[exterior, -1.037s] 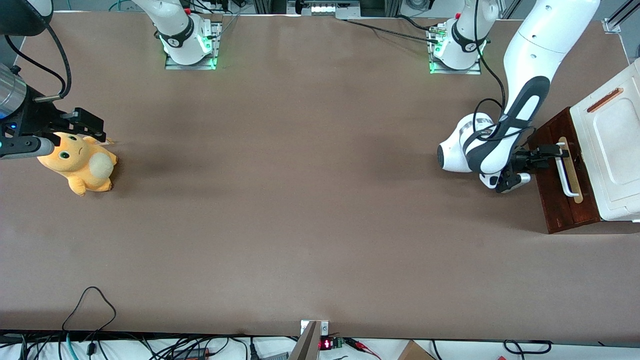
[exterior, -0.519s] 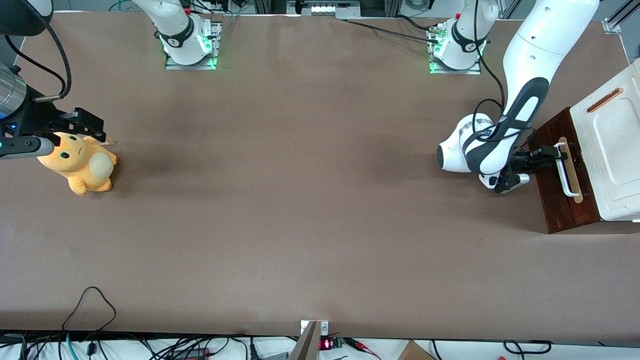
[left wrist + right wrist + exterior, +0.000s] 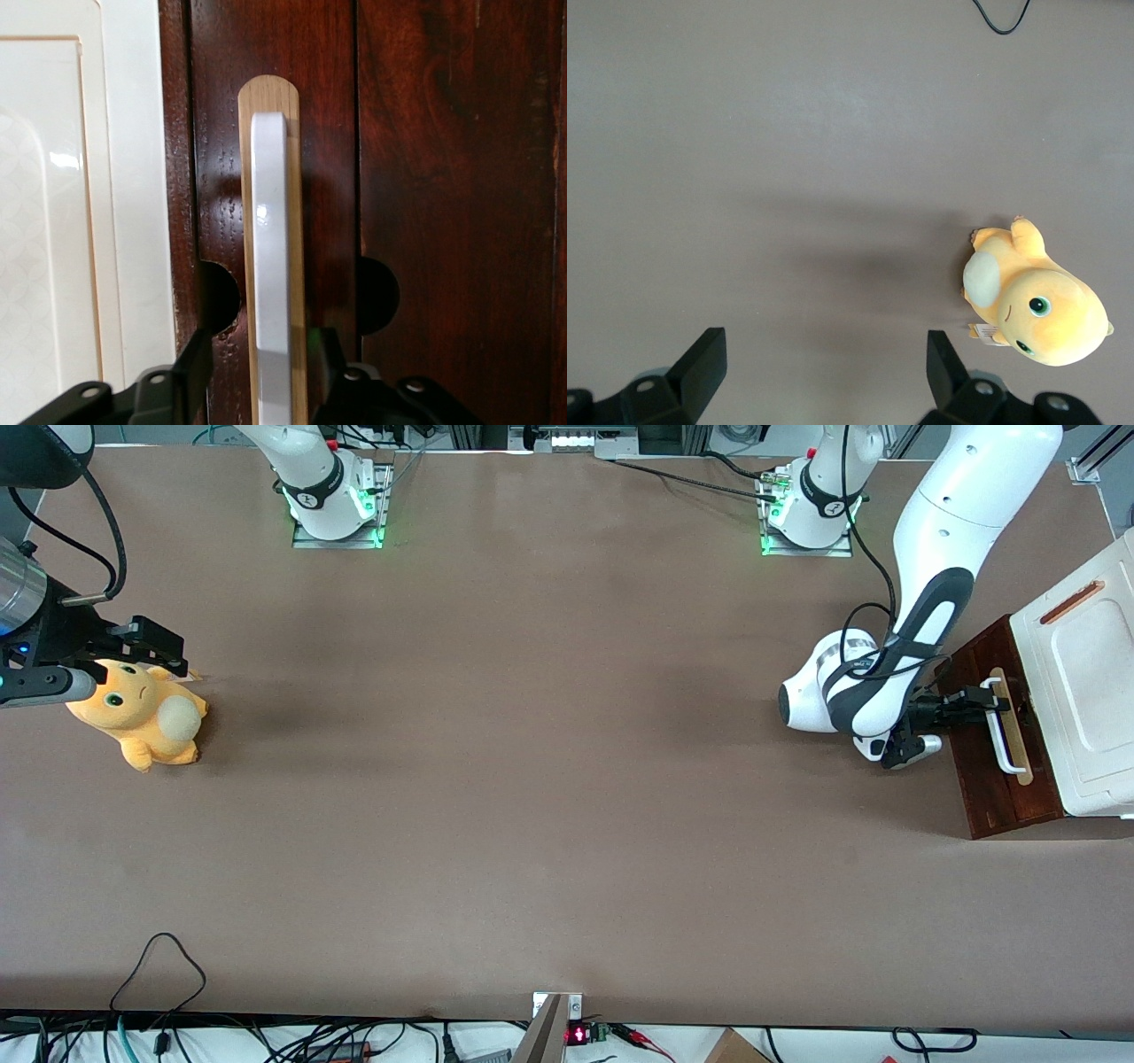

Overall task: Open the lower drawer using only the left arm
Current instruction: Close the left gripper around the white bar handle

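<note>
Between my gripper's (image 3: 263, 390) open fingers I see the drawer's (image 3: 443, 177) handle (image 3: 270, 266), running twelve to six.

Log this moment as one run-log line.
stage: reaching handle | left arm's black two-finger claw: open, straddling white bar handle | dark reddish-brown wooden lower drawer: not visibly pulled out

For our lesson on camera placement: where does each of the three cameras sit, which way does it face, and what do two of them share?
Front view: high above the table, looking down; shows the left arm and gripper at the lower drawer.
Left wrist view: on the left arm, facing the white handle; gripper open around it.
Right wrist view: faces down at the plush toy.
The front and left wrist views share the handle.
</note>
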Action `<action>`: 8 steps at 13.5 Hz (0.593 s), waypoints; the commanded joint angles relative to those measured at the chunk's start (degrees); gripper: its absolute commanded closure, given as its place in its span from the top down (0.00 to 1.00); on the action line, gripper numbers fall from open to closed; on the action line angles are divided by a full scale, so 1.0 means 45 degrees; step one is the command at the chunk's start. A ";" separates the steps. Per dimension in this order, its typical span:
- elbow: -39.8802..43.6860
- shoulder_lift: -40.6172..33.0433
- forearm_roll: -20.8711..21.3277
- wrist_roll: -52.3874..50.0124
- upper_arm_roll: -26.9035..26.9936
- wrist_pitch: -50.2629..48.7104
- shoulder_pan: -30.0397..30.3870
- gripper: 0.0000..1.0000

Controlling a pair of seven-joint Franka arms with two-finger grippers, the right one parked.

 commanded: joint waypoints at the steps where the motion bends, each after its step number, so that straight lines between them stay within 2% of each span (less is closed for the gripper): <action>1: 0.0173 0.0170 0.0304 0.0109 0.0075 -0.0028 0.0074 0.51; 8: 0.0348 0.0366 0.0558 0.0070 0.0154 -0.0047 0.0093 0.45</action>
